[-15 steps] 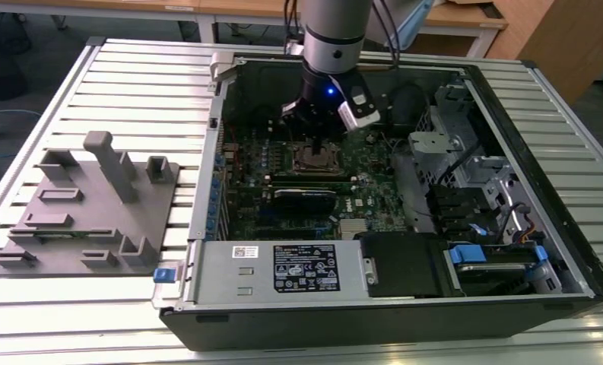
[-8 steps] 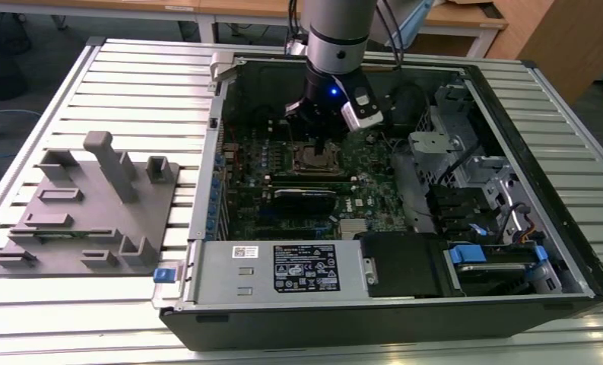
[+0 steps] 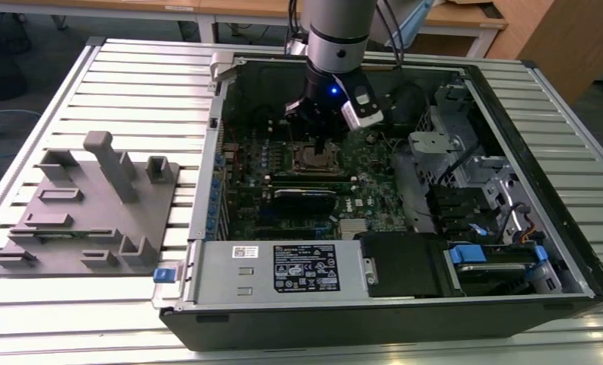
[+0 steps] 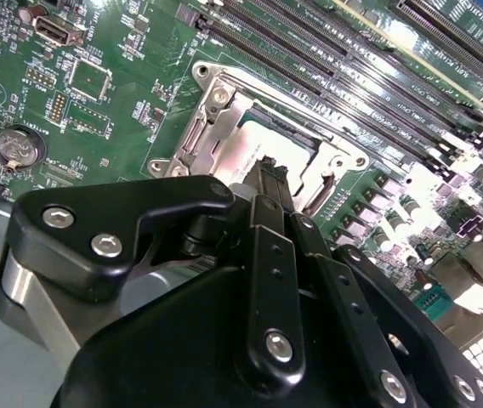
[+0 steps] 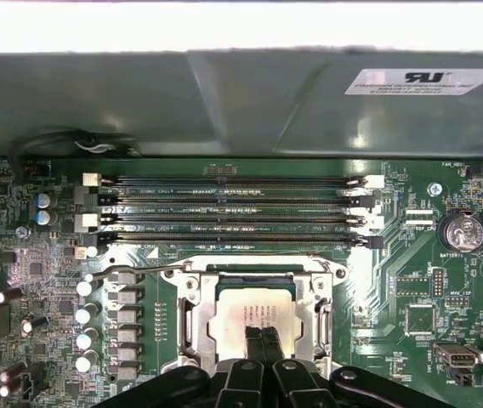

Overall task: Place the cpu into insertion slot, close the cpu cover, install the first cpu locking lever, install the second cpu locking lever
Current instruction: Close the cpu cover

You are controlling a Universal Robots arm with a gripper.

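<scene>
**Closed fingertips poised on the seated cpu**

The gripper (image 5: 263, 333) is hanging low inside the open computer case (image 3: 382, 323). Its two black fingers are pressing together with nothing between them. The narrow tips are touching or hovering just above the cpu (image 5: 240, 308); which of the two cannot be told. The cpu is lying flat in the insertion slot (image 5: 254, 281), its dull silver top facing up. Around it, the cpu cover (image 5: 192, 319) is seemingly lying down flat, its window framing the chip in both wrist views. A thin wire lever (image 5: 144, 271) is running along the slot's side nearest the memory slots (image 5: 224, 208); whether it is latched is unclear.

Judging from this, the placing is done and the cover-closing step is in hand or ending, with the levers apparently not yet locked. Any move from here is calling for a light, straight touch. The closed tips should be bearing on metal only, clear of the small parts on the motherboard (image 5: 394, 280). Catching so thin a wire is demanding exact aim.
</scene>
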